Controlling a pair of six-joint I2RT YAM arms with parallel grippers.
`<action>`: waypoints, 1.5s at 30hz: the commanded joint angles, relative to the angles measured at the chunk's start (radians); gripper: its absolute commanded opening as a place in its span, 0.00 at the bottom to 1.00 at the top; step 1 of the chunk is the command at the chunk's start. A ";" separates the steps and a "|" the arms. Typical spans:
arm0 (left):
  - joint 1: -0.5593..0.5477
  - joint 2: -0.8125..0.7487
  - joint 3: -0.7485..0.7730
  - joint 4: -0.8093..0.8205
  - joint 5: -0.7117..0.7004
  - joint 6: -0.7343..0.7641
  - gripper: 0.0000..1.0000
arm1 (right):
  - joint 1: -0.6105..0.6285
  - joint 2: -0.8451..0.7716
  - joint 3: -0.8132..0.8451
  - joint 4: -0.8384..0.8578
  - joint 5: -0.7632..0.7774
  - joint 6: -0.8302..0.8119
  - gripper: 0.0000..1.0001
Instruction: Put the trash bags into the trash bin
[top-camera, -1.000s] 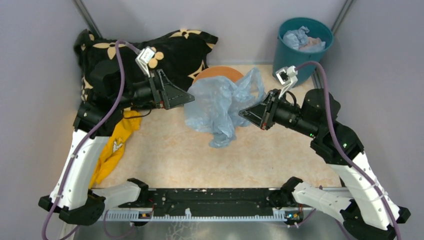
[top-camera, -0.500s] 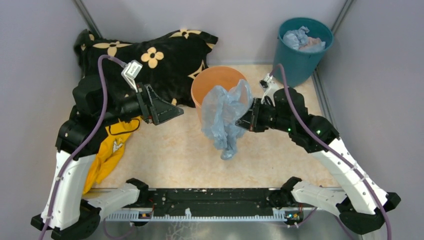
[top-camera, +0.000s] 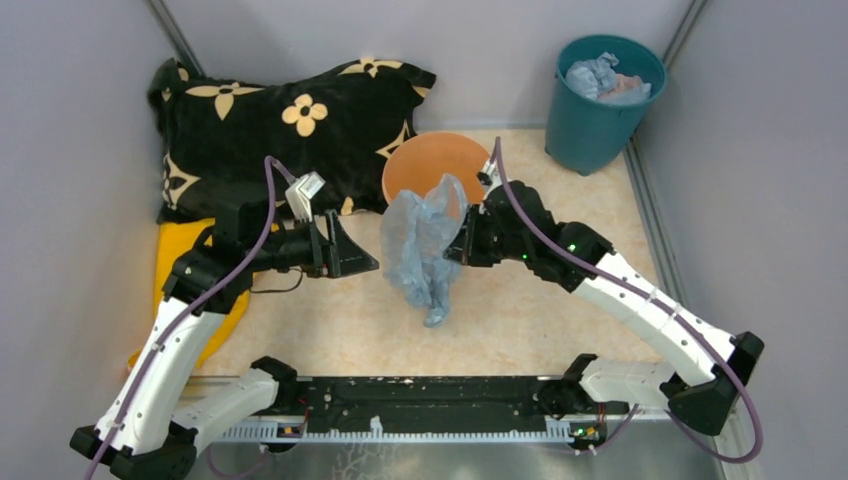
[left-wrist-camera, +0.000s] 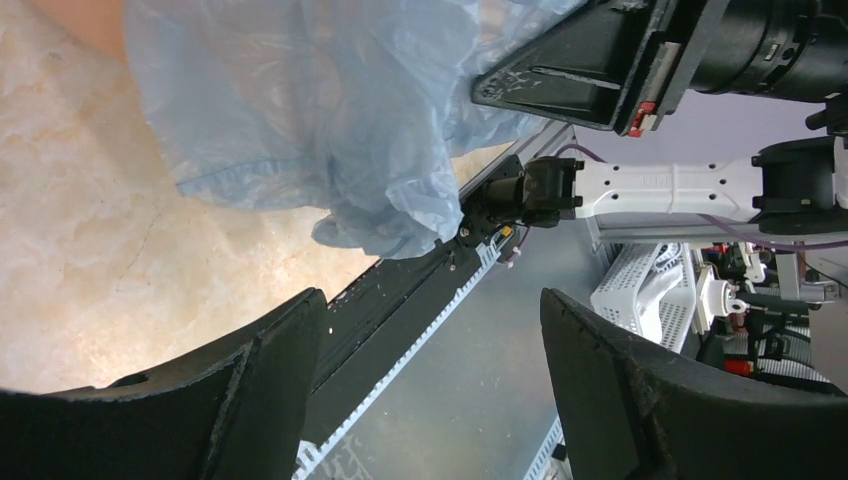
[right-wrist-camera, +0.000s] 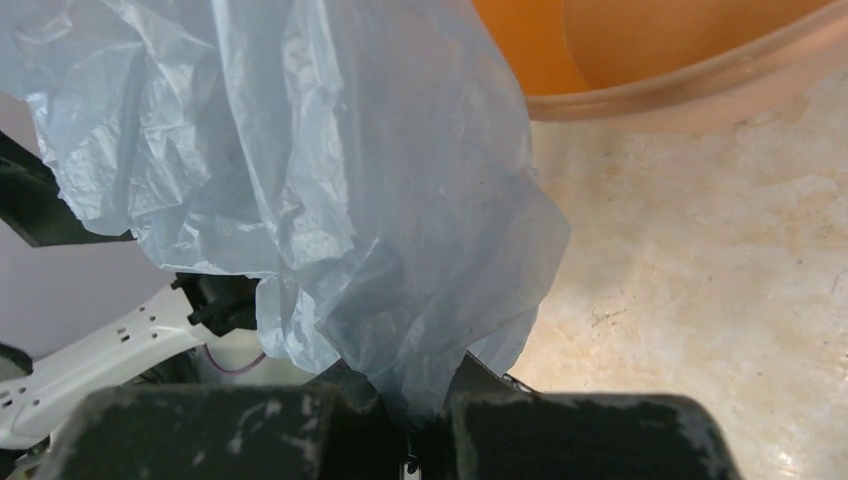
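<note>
A pale blue see-through trash bag (top-camera: 420, 245) hangs bunched in front of the peach-orange trash bin (top-camera: 435, 160), its lower end near the tabletop. My right gripper (top-camera: 455, 245) is shut on the bag's right side. In the right wrist view the film (right-wrist-camera: 330, 180) is pinched between the fingers of this gripper (right-wrist-camera: 425, 420), with the bin's rim (right-wrist-camera: 660, 90) behind it. My left gripper (top-camera: 365, 262) stands open just left of the bag, holding nothing. From the left wrist, the bag (left-wrist-camera: 330, 120) hangs beyond the wide-apart gripper (left-wrist-camera: 432, 300).
A dark teal bucket (top-camera: 605, 100) with crumpled blue film in it stands at the back right. A black pillow with yellow flowers (top-camera: 290, 110) lies at the back left, with a yellow cloth (top-camera: 185, 270) in front of it. Grey walls enclose both sides.
The right gripper has carried the bag left and nearer, and the bag now hangs narrower. The left gripper has drawn back toward the near side, its jaws slightly narrower. The bin's mouth shows more.
</note>
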 joint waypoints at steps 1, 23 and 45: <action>-0.001 -0.025 -0.027 0.060 -0.007 -0.010 0.84 | 0.043 0.053 0.055 0.099 0.053 0.024 0.00; -0.057 -0.027 -0.160 0.090 -0.126 0.001 0.82 | 0.120 0.203 0.145 0.175 0.077 0.038 0.00; -0.086 0.035 -0.184 0.162 -0.242 0.028 0.00 | 0.197 0.091 0.104 0.184 0.035 0.060 0.00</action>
